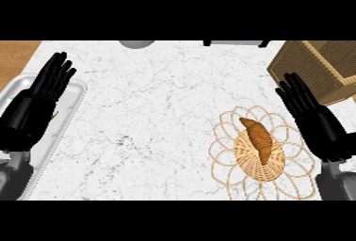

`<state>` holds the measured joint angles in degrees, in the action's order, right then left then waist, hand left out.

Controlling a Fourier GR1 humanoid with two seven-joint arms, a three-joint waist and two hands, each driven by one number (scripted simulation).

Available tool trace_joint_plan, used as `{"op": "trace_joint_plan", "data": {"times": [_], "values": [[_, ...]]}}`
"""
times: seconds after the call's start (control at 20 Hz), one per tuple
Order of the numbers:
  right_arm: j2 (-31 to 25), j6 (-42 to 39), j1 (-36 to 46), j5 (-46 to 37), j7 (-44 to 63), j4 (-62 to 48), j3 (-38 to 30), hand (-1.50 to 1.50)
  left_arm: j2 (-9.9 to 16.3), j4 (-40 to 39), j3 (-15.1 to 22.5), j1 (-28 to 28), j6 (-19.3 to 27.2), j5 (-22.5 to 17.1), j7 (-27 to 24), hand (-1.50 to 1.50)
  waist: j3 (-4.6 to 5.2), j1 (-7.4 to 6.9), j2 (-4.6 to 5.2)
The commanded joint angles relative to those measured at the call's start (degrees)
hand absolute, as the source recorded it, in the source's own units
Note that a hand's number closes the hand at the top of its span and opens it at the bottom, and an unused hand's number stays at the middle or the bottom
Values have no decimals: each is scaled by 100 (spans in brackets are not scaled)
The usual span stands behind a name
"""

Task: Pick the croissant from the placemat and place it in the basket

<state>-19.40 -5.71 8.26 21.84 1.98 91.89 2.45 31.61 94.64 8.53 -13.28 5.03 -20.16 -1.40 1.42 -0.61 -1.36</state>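
A glossy brown crescent croissant [258, 139] lies on the round woven wicker placemat [230, 160]; the black right hand [316, 120] beside it and the left hand [38, 101] are straight-fingered, empty.

The croissant [258, 140] lies on the woven placemat [230, 155], between open left hand [38, 101] and right hand [316, 117].

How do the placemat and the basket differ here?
The placemat is flat, pale, looped wickerwork with open gaps; the basket is a boxy, darker brown, tight weave with raised walls. The placemat lies near the lower right and carries the croissant; the basket sits at the upper right corner, partly cut off, with nothing visible inside. The right hand rests between them, fingers straight. Both are woven and sit on the marble counter.
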Motion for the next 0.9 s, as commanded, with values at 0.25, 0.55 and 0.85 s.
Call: {"op": "trace_joint_plan", "data": {"times": [0.25, 0.55, 0.85], "values": [[-36, -1633, 1274, 261, -68, 125, 1011, 150, -593, -1454, 547, 1398, 395, -64, 980, 0, -136, -515, 346], [175, -2177, 690, -1827, -1153, 497, 2836, -150, -783, -1604, 705, 1484, 687, -2, 1563, 0, -153, -6, 144], [-625, -1291, 1507, -3597, -349, 986, 2554, -150, -725, -1756, 568, 1816, 653, 45, 1229, 0, -131, 87, 85]]}}
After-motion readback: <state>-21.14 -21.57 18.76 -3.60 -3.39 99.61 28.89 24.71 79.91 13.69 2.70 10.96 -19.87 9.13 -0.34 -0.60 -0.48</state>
